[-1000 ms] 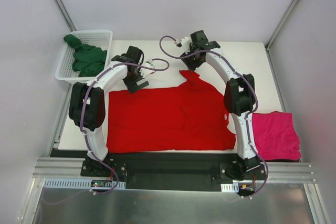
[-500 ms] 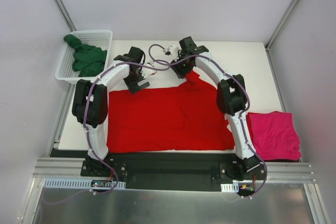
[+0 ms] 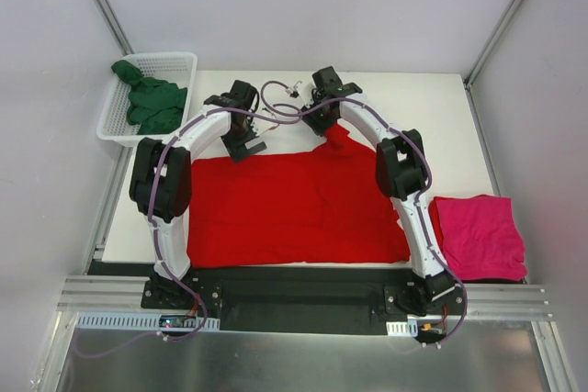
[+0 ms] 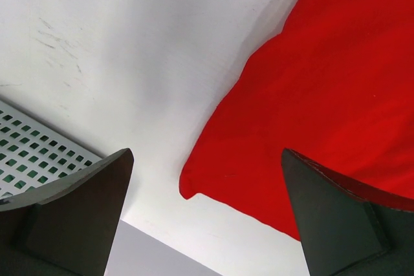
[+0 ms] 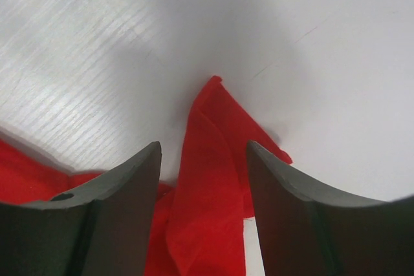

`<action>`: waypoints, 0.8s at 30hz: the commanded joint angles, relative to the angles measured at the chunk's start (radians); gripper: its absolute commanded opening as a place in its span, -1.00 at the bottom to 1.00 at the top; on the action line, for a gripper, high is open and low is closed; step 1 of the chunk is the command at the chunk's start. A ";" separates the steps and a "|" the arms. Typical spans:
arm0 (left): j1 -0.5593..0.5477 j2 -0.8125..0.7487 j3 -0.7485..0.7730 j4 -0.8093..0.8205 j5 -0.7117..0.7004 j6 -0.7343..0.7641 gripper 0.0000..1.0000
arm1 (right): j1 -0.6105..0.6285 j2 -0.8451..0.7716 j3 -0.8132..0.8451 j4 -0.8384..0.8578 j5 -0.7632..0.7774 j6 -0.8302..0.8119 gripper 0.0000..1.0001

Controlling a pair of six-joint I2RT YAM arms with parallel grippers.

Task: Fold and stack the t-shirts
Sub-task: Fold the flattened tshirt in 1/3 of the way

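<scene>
Because the bright red soft-cloth t-shirt (image 3: 294, 208) lies spread flat on the white table (image 3: 423, 107) with its long axis running left to right, the coming fold probably depends on a grasp at each end of its far edge. The right gripper (image 5: 204, 150) stands at that far edge, jaws part-way open and astride a raised peak of red cloth. The peak lies directly between the fingers and points away from the wrist, and no pinch is visible. The left gripper (image 4: 206, 154) is fully open and holds nothing. The shirt's far left corner lies between its fingers, on the table beneath. Each arm is therefore nearest its own end. The folded magenta-pink t-shirt (image 3: 478, 236) lies at the near right. The dark green t-shirt (image 3: 152, 106) sits in the white plastic mesh basket (image 3: 179, 60) at the far left.
</scene>
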 commanded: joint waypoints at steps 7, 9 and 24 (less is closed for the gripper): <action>-0.012 0.007 0.016 -0.017 0.006 0.002 0.99 | 0.000 0.013 0.053 0.016 0.024 -0.023 0.00; -0.015 0.012 0.020 -0.017 0.006 0.003 0.99 | 0.002 0.013 0.051 0.014 0.024 -0.029 -0.08; -0.033 0.020 0.032 -0.017 0.010 0.006 0.99 | 0.013 0.022 0.071 -0.013 0.045 -0.061 -0.49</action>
